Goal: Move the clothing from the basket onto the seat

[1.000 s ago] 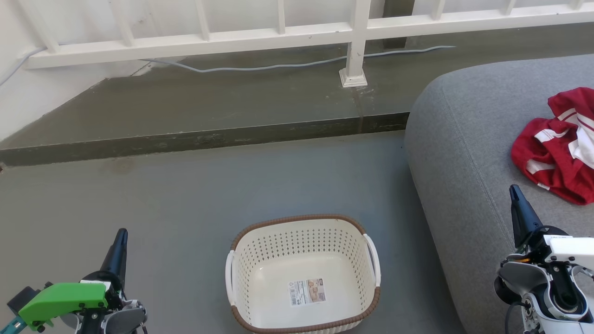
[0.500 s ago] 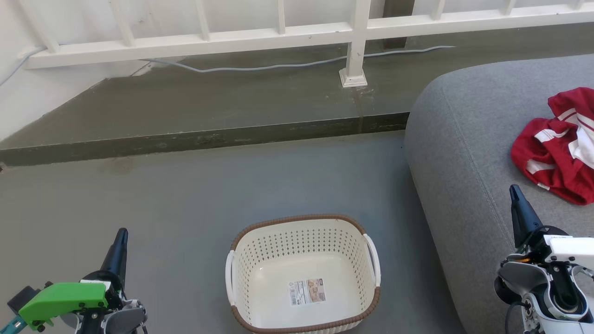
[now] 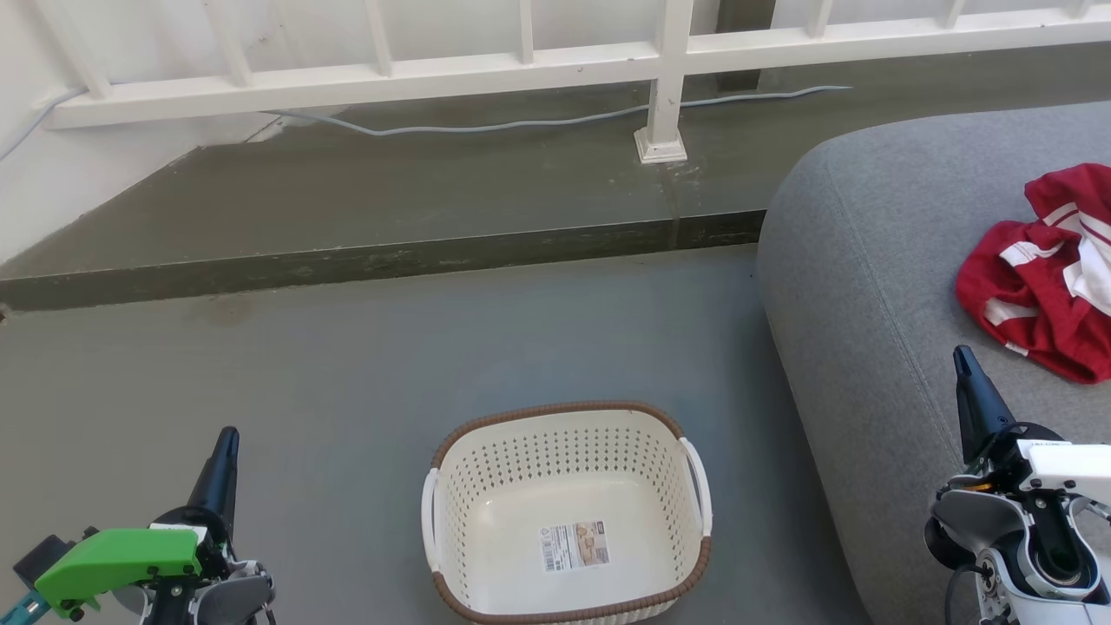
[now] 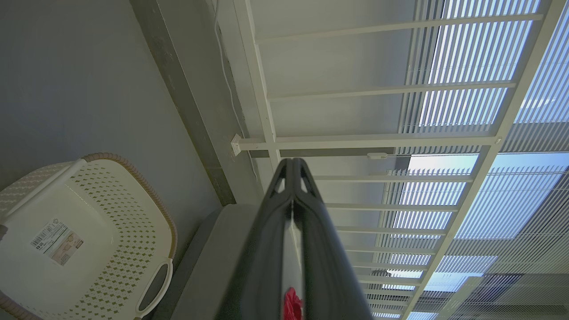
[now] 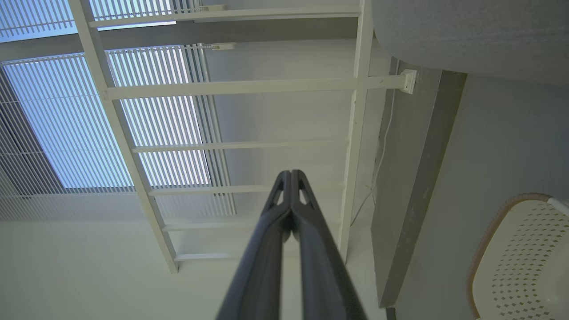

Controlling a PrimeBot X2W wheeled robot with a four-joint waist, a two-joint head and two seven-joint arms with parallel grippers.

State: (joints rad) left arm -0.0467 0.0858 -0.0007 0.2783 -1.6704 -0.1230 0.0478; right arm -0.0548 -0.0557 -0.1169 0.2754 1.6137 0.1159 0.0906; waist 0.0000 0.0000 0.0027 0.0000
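The cream basket (image 3: 486,451) with a brown rim sits on the floor at the bottom centre, holding nothing but a paper label on its bottom. Red clothing (image 3: 1041,278) with white stripes lies crumpled on the grey seat (image 3: 877,260) at the right. My left gripper (image 3: 227,438) is shut at the lower left, well left of the basket. My right gripper (image 3: 961,356) is shut at the lower right, over the seat's front edge and below the clothing. The left wrist view shows the basket (image 4: 115,209) and my shut fingers (image 4: 293,166); the right wrist view shows shut fingers (image 5: 291,175) and the basket rim (image 5: 493,226).
A raised concrete step (image 3: 382,252) runs across behind the floor, with a white railing (image 3: 521,65) and its post (image 3: 664,130) on it. A grey cable (image 3: 486,126) lies along the step. Grey floor (image 3: 391,365) spreads around the basket.
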